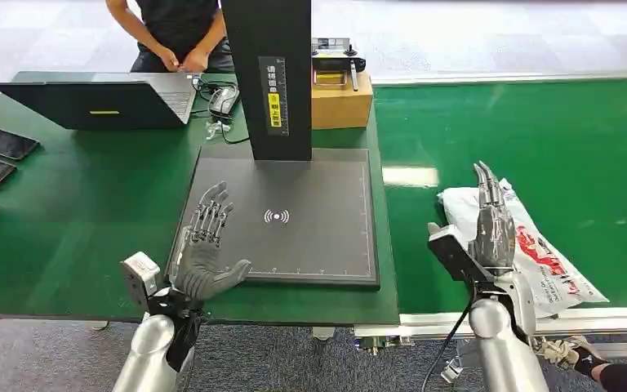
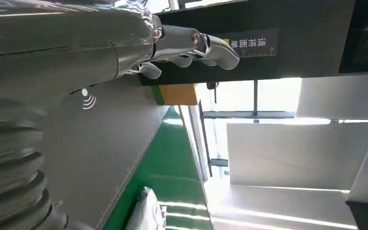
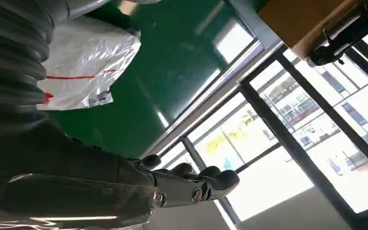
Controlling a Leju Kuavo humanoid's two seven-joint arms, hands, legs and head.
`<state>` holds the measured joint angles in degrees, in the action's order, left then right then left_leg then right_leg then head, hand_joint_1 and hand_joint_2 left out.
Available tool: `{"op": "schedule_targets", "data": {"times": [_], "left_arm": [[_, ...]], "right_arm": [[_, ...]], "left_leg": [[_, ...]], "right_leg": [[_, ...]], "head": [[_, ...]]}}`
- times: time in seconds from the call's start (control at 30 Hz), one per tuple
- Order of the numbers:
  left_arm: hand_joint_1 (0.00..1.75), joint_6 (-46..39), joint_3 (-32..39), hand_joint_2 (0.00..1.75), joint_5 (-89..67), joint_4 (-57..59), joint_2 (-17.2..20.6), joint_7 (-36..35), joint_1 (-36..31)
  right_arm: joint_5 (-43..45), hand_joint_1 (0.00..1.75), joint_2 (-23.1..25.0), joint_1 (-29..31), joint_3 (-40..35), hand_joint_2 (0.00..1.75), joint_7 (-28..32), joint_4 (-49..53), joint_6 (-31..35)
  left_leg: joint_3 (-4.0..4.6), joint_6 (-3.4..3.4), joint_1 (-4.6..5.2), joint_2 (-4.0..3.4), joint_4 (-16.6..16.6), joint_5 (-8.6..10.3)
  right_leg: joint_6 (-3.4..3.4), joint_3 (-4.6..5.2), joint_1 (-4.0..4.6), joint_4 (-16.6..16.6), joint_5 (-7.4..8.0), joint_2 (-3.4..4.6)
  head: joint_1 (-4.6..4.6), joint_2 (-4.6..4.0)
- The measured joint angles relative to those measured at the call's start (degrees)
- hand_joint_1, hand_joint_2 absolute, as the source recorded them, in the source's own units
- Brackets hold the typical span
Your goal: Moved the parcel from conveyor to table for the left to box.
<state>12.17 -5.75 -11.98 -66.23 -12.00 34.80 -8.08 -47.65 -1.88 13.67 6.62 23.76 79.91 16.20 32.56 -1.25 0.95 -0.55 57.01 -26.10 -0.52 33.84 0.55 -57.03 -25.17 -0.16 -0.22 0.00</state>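
A white plastic parcel (image 1: 539,245) with red print lies on the green conveyor belt (image 1: 539,139) at the right, near its front edge. My right hand (image 1: 490,220) hovers over the parcel's left part, fingers nearly straight and close together, holding nothing. The parcel (image 3: 84,67) also shows in the right wrist view, beside my right hand (image 3: 187,184). My left hand (image 1: 204,245) is open above the near left corner of the black scanner pad (image 1: 326,245) on the green table (image 1: 73,220). The left wrist view has my left hand (image 2: 191,45) over the pad (image 2: 100,143).
A black scanner post (image 1: 273,73) rises from the pad's far edge. Behind it sit a cardboard box (image 1: 343,98), a laptop (image 1: 106,102) and a mouse (image 1: 223,100). Phones (image 1: 4,145) lie at the table's left edge. A person (image 1: 175,33) stands beyond the table.
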Motion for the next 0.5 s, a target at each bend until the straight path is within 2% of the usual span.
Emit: {"op": "schedule_targets", "data": {"times": [0.1,0.23,0.37,0.5], "left_arm": [[0.0,-0.04,0.0,1.75,0.02,0.0,0.02,0.02,0.01],[0.0,-0.7,0.04,1.75,0.17,0.0,0.07,0.04,0.5],[0.0,-1.38,0.15,1.75,0.33,0.0,0.13,0.2,1.33],[0.0,-1.51,0.22,1.75,0.0,-0.11,0.11,0.07,1.56]], "right_arm": [[-0.75,0.0,-0.31,0.32,0.09,1.75,-0.79,-0.63,0.42],[-6.32,0.0,-1.01,2.22,1.6,1.75,-8.29,-3.15,1.38],[-13.89,0.0,-2.62,4.73,4.64,1.75,-14.67,-8.62,5.38],[-17.16,0.0,-3.43,6.17,7.89,1.75,-20.15,-13.69,1.13]], "left_leg": [[0.0,0.0,-0.01,-0.01,-0.01,0.0],[0.0,0.0,-0.01,-0.01,-0.01,0.0],[0.01,-0.01,0.01,0.01,0.0,0.01],[0.01,-0.03,0.02,0.01,0.01,0.0]], "right_leg": [[-0.01,0.01,0.01,0.0,0.0,0.01],[0.0,0.0,0.01,0.0,0.0,0.01],[0.02,-0.02,-0.02,0.0,0.01,-0.01],[0.03,-0.02,-0.03,0.0,0.02,-0.02]], "head": [[0.0,0.0],[0.02,0.0],[0.0,0.0],[0.02,0.0]]}}
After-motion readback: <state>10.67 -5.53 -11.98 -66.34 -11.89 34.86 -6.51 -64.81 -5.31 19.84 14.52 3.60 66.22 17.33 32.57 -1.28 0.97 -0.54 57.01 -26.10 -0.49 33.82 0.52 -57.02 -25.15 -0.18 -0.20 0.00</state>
